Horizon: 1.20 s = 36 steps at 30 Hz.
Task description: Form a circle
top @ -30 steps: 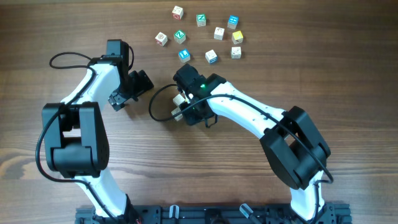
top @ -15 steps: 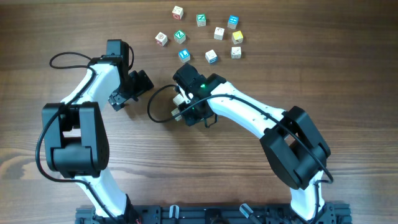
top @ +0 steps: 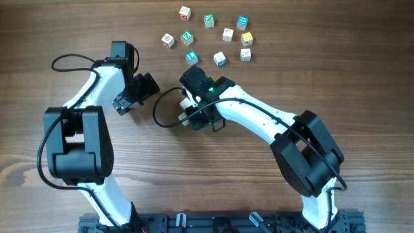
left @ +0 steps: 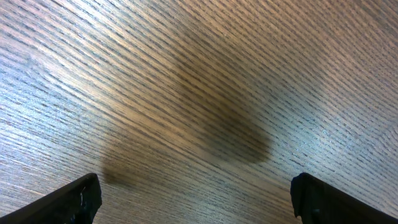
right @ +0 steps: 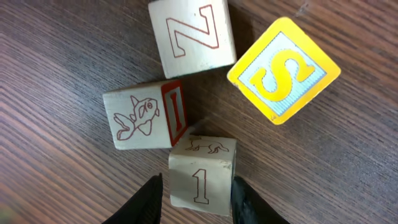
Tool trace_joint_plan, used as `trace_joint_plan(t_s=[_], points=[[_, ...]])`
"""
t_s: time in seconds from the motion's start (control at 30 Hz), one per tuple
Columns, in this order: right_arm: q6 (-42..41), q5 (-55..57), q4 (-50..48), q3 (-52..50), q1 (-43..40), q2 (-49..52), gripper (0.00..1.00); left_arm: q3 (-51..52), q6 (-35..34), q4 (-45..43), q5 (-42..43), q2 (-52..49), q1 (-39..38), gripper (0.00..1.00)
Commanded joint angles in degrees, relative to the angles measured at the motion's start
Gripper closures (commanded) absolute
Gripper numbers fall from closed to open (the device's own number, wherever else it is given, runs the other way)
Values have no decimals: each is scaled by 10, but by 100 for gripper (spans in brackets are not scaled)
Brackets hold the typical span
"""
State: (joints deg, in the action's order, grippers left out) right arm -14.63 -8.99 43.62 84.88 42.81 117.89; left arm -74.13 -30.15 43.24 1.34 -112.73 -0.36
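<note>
A: What is the right end effector (right: 198, 190) doing?

B: It is narrowed onto a cream 1 cube (right: 202, 174). A black fingertip presses on each flank, and the cube rests on the tabletop (right: 56, 74).

A: And the circle?

B: The circle (right: 174, 118) lies right in front of that end effector, in the right wrist view. From the 1 cube, a cream fish cube (right: 134, 124) sits just beside it at 10 o'clock. A cream Z cube (right: 189, 37) is at 12 o'clock. A yellow S cube (right: 283, 68) stands a little apart at 1 o'clock, turned cornerwise. I count four cubes; past the frame's edge I cannot tell.

A: How does that arm stand?

B: In the overhead view its wrist hangs over the cluster and hides most of it. The white forearm runs out toward 4 o'clock to a black elbow, then folds back to the base at 6 o'clock.

A: The left end effector (top: 134, 94)?

B: Its fingers are spread wide over bare wood, gripping nothing. It sits at 9 o'clock of the right one, well apart. Its link rises toward 11 o'clock, then the white upper arm bends down toward 7 o'clock.

A: Other cubes?

B: Loose cubes (top: 220, 59) scatter at 12 to 1 o'clock of the right wrist.
</note>
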Motion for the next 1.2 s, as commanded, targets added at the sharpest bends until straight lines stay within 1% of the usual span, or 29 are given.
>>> trace_joint_plan(t_s=[0.0, 0.1, 0.2, 0.23, 0.3, 0.37, 0.5, 0.53, 0.57, 0.6, 0.63, 0.83, 1.17], points=[[11, -10, -3, -1, -1, -7, 64, 3, -3, -1, -6, -7, 2, 0], [10, -10, -1, -1, -1, -7, 63, 3, -3, -1, -6, -7, 2, 0], [10, -9, -2, -1, -1, -7, 54, 3, -3, -1, -6, -7, 2, 0], [7, -6, -6, -1, -1, -7, 53, 3, -3, -1, -6, -7, 2, 0], [-34, 18, -16, 1, -1, -7, 50, 3, -3, -1, -6, -7, 2, 0], [-36, 45, -9, 16, -1, -11, 47, 3, -3, -1, -6, -7, 2, 0], [-36, 101, -6, 42, -11, -47, 34, 3, -3, -1, -6, -7, 2, 0], [-38, 117, -5, 42, -18, -53, 29, 3, -3, -1, -6, -7, 2, 0], [-40, 132, -3, 42, -26, -56, 21, 3, -3, -1, -6, -7, 2, 0], [-40, 141, -1, 42, -37, -57, 7, 3, -3, -1, -6, -7, 2, 0], [-40, 144, -1, 40, -46, -56, 0, 3, -3, -1, -6, -7, 2, 0], [-33, 146, -1, 37, -95, -56, 0, 3, -3, -1, -6, -7, 2, 0], [-34, 146, -10, 37, -99, -56, 0, 3, -3, -1, -6, -7, 2, 0]])
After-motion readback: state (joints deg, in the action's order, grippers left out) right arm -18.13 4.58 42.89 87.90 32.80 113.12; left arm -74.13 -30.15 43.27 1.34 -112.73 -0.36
